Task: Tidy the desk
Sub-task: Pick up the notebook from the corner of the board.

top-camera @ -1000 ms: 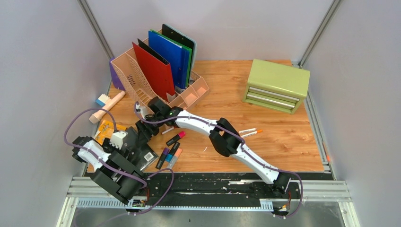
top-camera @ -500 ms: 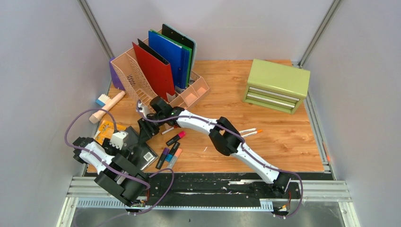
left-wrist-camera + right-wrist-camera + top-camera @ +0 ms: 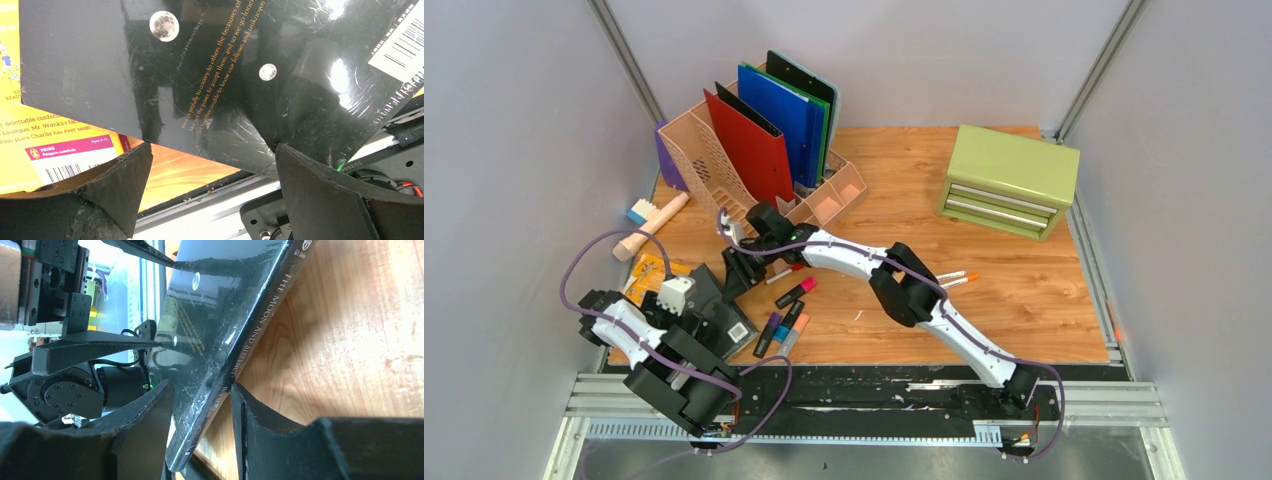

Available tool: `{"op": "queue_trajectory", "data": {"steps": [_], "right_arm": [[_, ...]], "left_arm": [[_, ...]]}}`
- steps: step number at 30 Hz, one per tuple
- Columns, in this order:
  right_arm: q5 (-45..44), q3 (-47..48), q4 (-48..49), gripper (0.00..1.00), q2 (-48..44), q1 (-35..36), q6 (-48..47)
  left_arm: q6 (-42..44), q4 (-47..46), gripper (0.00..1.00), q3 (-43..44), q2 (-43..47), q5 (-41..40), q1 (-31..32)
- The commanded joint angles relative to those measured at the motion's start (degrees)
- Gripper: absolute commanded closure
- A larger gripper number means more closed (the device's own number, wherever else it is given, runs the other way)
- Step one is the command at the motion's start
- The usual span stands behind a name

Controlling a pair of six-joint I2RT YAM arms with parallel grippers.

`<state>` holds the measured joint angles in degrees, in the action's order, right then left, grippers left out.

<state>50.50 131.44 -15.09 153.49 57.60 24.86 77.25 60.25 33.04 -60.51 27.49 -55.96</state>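
Carefully, since my right gripper [image 3: 201, 388] stands narrowed astride the spine of the black book [image 3: 215, 315] and I cannot tell whether it bites yet, I'd squeeze squarely before tipping that book off the desk [image 3: 984, 300] beneath it, with the left gripper [image 3: 212, 150] gaping wide, empty, just beside the book's near edge.

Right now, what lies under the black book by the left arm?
A yellow paperback lies partly under the black book, its barcode label showing, and bare wooden desk shows past the book's edge. The rest beneath is covered.
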Motion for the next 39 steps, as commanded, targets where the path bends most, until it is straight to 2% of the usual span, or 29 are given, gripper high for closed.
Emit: {"op": "queue_trajectory", "data": {"steps": [1, 14, 23, 28, 32, 34, 37, 39], "right_arm": [[12.84, -1.15, 0.72, 0.55, -6.09, 4.64, 4.17], [17.51, -7.38, 9.54, 0.61, -7.77, 5.04, 14.53], [14.55, -7.25, 7.51, 0.62, -8.13, 5.24, 12.97], [12.14, -5.74, 3.92, 0.66, -8.16, 5.29, 10.04], [12.04, -4.96, 3.22, 0.72, -8.53, 5.29, 9.04], [11.8, -4.3, 2.42, 0.8, -9.14, 5.21, 7.8], [10.23, -2.88, 0.05, 1.0, -10.48, 5.04, 4.44], [8.21, -1.53, -2.15, 1.0, -11.54, 4.86, 1.66]], "left_arm": [[0.27, -0.21, 0.0, -0.33, 0.54, 4.36, 0.07], [-0.14, -0.38, 0.0, -0.25, 0.48, 4.26, 0.08], [-0.34, -0.47, 0.0, -0.32, 0.48, 4.31, 0.07], [-0.51, -0.47, 0.0, -0.25, 0.49, 4.29, 0.07], [-0.57, -0.46, 0.0, -0.11, 0.08, 4.3, 0.07], [-0.77, -0.44, 0.0, 0.2, -0.49, 4.27, 0.07], [-1.42, 0.63, 0.0, 2.22, -2.22, 4.64, 0.06], [-1.98, 2.29, 0.0, 4.48, -3.33, 5.35, 0.09]]}}
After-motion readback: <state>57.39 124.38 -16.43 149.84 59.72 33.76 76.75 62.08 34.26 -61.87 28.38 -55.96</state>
